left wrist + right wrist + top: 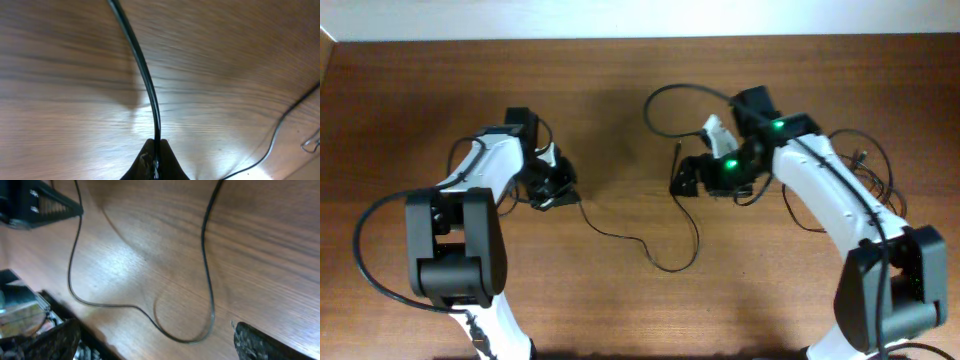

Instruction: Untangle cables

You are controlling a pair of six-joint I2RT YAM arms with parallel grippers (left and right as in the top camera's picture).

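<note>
The left hand (556, 186) is pinching shut on the thin black flexible cable (620, 237), which is lying on the brown wooden surface (600, 70). The cable is trailing from those closed fingers rightward into a U-shaped bend, then rising toward the right hand (692, 178). The right hand is hanging near that bend with its fingers spread wide, gripping nothing.

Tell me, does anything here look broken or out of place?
Nothing stands out. One thin black cable trails loosely across the wooden table, pinched in the left pincer; the right pincer hangs open.
</note>
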